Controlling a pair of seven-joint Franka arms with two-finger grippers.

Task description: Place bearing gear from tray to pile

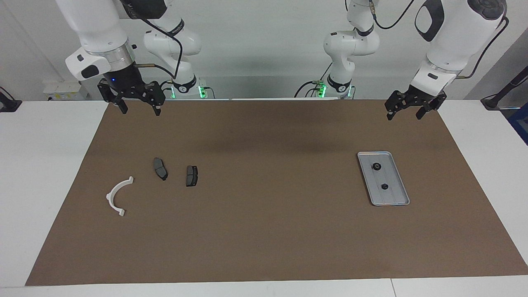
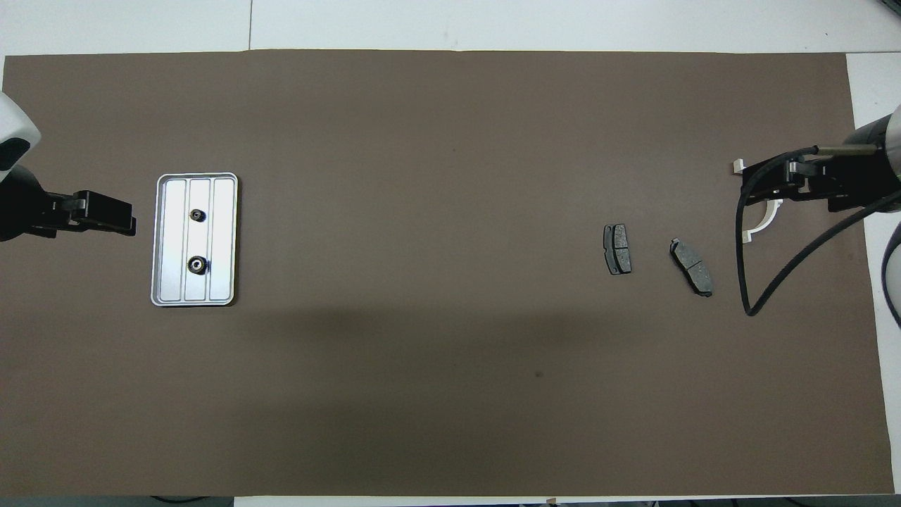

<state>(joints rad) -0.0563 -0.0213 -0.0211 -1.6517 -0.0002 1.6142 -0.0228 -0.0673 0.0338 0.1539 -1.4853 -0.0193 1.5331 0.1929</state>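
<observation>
Not yet started. Left claw (image 1: 403,110) and right claw (image 1: 139,105) both apart, raised, waiting. Two bearing gears (image 1: 376,166) lie in tray (image 1: 399,201). Next: left claw descends at 6 o'clock onto one; pile (image 1: 119,196) awaits.

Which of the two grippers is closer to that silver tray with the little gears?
The left gripper: it hangs open above the mat's edge at the tray's end. The right gripper, also open, hangs at the table's other end.

No legible text, labels, brands, numbers or signs on any object, arm or surface.
</observation>
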